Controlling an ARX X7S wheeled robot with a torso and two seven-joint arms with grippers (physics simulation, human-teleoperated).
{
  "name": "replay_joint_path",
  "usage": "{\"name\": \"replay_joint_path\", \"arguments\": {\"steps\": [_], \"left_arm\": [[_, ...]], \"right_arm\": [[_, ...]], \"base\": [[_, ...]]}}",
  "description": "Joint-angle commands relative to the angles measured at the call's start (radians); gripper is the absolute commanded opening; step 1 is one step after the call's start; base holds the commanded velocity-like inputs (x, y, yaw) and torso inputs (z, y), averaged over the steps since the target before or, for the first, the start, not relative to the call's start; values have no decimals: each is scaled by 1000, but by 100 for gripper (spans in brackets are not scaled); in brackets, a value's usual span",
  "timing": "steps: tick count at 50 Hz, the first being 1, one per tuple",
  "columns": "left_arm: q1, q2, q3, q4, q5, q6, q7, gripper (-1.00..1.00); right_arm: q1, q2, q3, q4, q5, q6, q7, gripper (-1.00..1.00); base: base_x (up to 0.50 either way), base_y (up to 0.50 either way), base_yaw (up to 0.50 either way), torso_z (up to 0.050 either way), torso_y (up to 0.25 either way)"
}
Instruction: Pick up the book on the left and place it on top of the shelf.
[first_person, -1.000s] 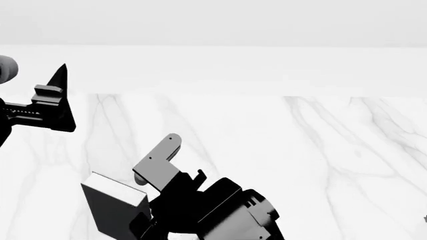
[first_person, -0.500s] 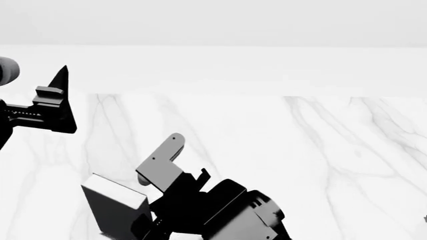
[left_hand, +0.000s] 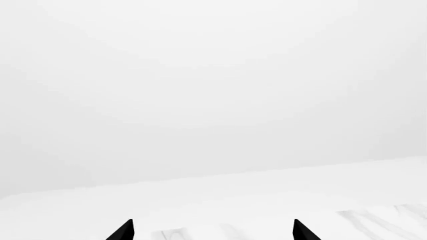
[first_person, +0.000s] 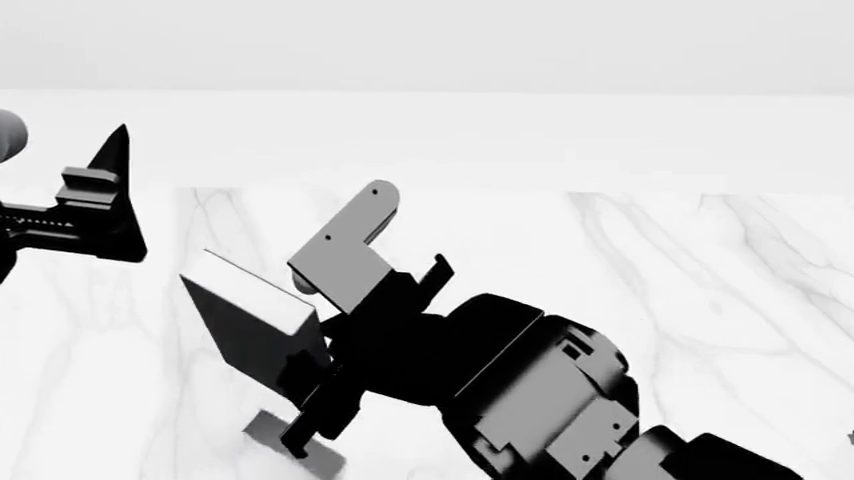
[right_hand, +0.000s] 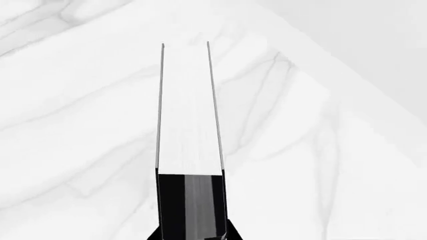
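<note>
The black book (first_person: 256, 325) with white page edges is clamped in my right gripper (first_person: 318, 340) and held tilted above the marble table (first_person: 667, 300), near the left. In the right wrist view the book (right_hand: 190, 110) stands out edge-on between the jaws of the right gripper (right_hand: 192, 235), white pages toward the camera. My left gripper (first_person: 104, 195) is open and empty at the far left, above the table and apart from the book. In the left wrist view the left gripper (left_hand: 213, 232) has its fingertips wide apart with nothing between them. The shelf is out of view.
The marble table's far edge (first_person: 534, 190) runs across the head view, with a plain white surface and wall behind it. A grey shadow patch (first_person: 296, 438) lies on the table under the book.
My right gripper has lifted the book up off the table and farther from me, tilting it. The left gripper has barely moved.
</note>
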Motion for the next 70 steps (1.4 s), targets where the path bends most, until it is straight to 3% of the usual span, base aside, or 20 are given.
{"name": "replay_joint_path", "arguments": {"steps": [1,6,9,11,19,26,33,43,70], "left_arm": [[-3,-4,-5,4,-7,-3,-4,100],[-4,-5,-2,4,-8,-2,-6,100],[-3,-4,0,4,-9,0,-7,100],[-2,-4,0,4,-10,0,-8,100],[0,-6,-2,9,-14,-3,-13,100],[0,-7,-3,9,-17,-1,-15,100],[-3,-7,1,7,-19,1,-16,100],[-3,-11,-1,5,-24,7,-15,100],[3,-16,-6,4,-37,13,-20,100]], "right_arm": [[96,86,27,-166,-62,69,141,-100],[145,121,24,-218,-81,115,192,-100],[183,142,-27,-254,-182,130,271,-100],[194,141,-111,-237,-351,82,375,-100],[239,156,-155,-251,-434,131,445,-100],[277,81,-297,-5,-675,100,577,-100],[286,39,-357,136,-757,97,615,-100],[280,-165,-389,760,-811,-134,615,-100],[327,-69,-282,770,-863,230,524,-100]], "base": [[0,0,0,0,0],[0,0,0,0,2],[0,0,0,0,0],[0,0,0,0,0],[0,0,0,0,1],[0,0,0,0,1],[0,0,0,0,1],[0,0,0,0,2],[0,0,0,0,2]]}}
